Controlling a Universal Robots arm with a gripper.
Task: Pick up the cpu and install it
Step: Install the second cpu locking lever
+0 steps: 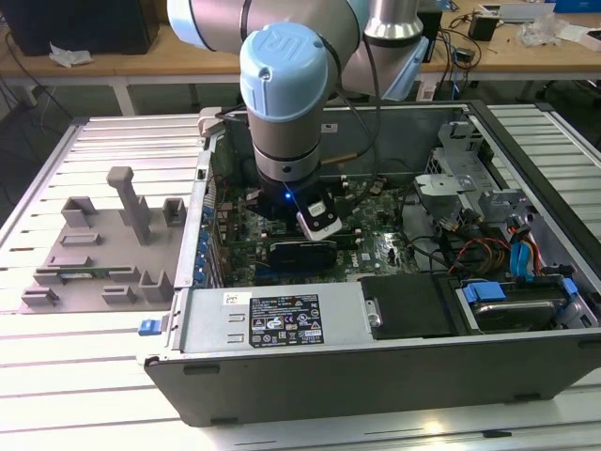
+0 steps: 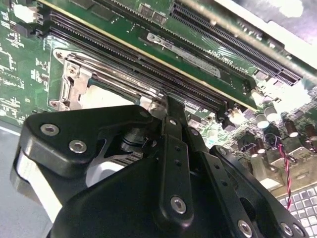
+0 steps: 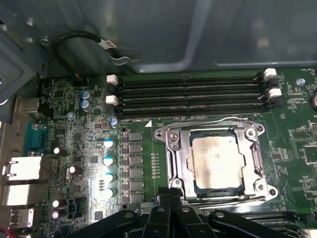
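The cpu point(image 3: 217, 163) is a flat silver square lying inside the metal-framed socket point(image 3: 174, 148) on the green motherboard point(image 3: 89, 148). Part of its pale top also shows in the second wrist view, cpu point(image 2: 101, 96), just beyond the black linkage. My gripper point(image 3: 183, 220) hangs low over the board at the socket's edge, close to the chip, and I see nothing carried in it. In the exterior view the gripper point(image 1: 289, 224) is down inside the open computer case point(image 1: 394, 376), under the blue-capped wrist.
Long black memory slots point(image 3: 190, 94) run beside the socket. A black expansion card point(image 1: 302, 254) lies near the gripper. The case's metal walls, a power supply point(image 1: 272, 324) and a drive bay with cables point(image 1: 498, 254) hem the board in. A grey fixture plate point(image 1: 94, 244) lies at the exterior view's left.
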